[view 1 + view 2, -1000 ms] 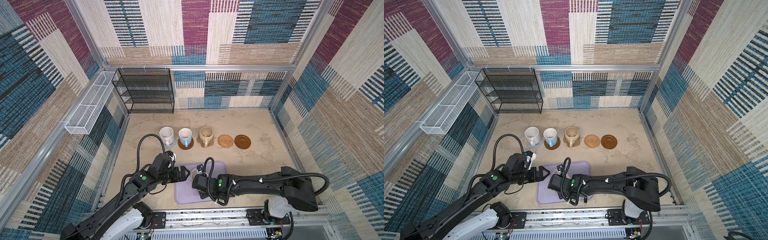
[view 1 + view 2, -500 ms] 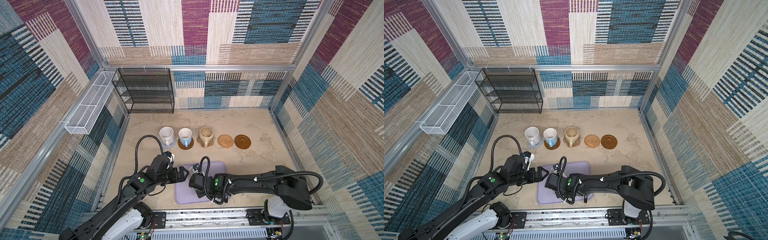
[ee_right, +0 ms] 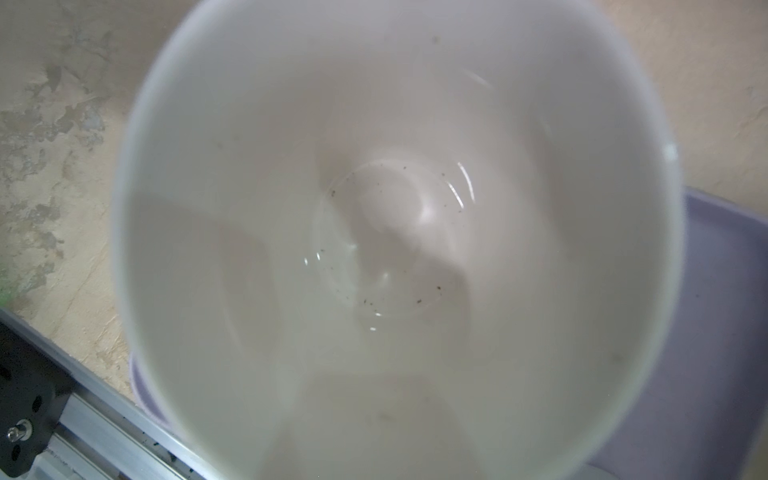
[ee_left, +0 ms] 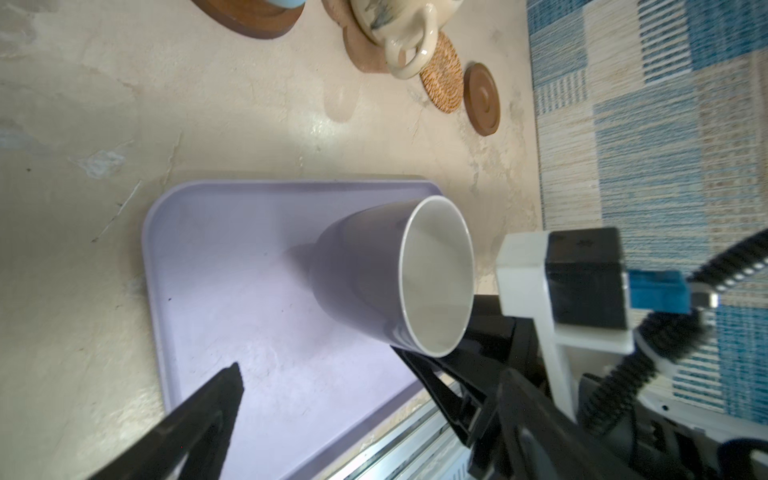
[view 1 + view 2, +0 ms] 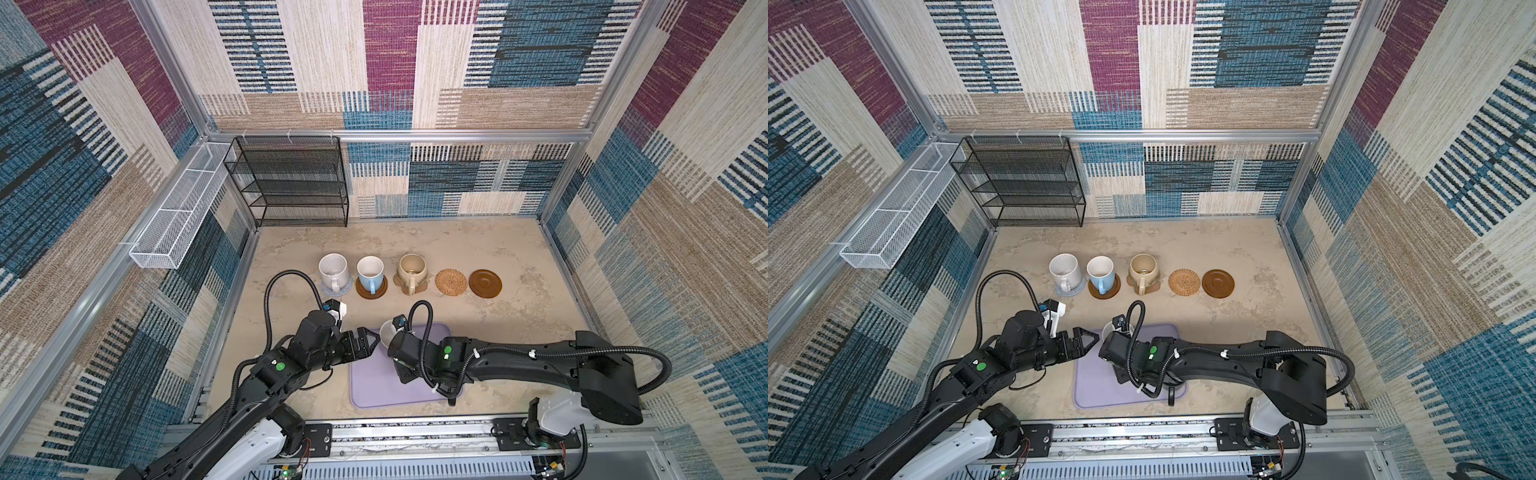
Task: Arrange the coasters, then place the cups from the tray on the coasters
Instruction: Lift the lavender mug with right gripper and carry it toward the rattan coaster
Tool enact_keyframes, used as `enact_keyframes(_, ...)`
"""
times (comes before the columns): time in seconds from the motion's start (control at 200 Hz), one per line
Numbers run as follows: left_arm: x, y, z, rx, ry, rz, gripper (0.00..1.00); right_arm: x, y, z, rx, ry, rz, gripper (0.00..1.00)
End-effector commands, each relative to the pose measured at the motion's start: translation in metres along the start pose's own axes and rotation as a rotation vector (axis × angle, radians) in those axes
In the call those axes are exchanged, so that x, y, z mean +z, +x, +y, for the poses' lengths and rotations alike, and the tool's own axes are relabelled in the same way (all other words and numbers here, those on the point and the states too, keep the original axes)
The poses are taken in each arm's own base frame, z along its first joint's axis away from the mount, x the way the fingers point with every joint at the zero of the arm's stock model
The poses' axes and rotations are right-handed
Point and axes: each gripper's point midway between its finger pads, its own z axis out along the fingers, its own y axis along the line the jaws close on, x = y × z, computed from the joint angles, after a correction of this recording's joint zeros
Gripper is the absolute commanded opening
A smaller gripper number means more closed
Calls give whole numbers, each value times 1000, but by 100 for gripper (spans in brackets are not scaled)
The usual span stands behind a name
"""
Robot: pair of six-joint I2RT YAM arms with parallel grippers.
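One lavender mug (image 5: 386, 332) is lifted above the far left corner of the tray (image 5: 374, 386), white inside facing up. The right gripper (image 4: 424, 361) is holding it from the tray's middle, fingers closed on the mug's hidden side. The left gripper (image 5: 369, 340) is hovering at the tray's left edge, fingers (image 4: 216, 399) spread wide. Beyond the tray, a white mug (image 5: 333, 270), blue mug (image 5: 370, 272) and beige mug (image 5: 411, 269) are sitting on coasters (image 5: 380, 291); a rattan coaster (image 5: 451, 282) and brown disc (image 5: 485, 283) are lying bare.
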Motion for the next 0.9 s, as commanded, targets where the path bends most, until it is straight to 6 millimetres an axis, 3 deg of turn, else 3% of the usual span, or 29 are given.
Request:
enact_keyframes(0.0, 0, -18, -16, -41, 69, -77, 99, -6, -26, -2, 32, -9, -92, 0)
enact_keyframes(0.331, 14, -37, -59, -64, 234, -94, 99, -34, -58, -48, 112, 31, -178, 0)
enact_keyframes(0.516, 21, -47, -89, -43, 281, -90, 99, -55, -73, -92, 170, 56, -223, 0)
enact_keyframes(0.721, 49, -54, -133, 12, 323, -45, 99, -76, -94, -147, 225, 123, -286, 0)
enact_keyframes(0.896, 75, -67, -163, 29, 353, -31, 99, -78, -115, -186, 269, 129, -330, 0)
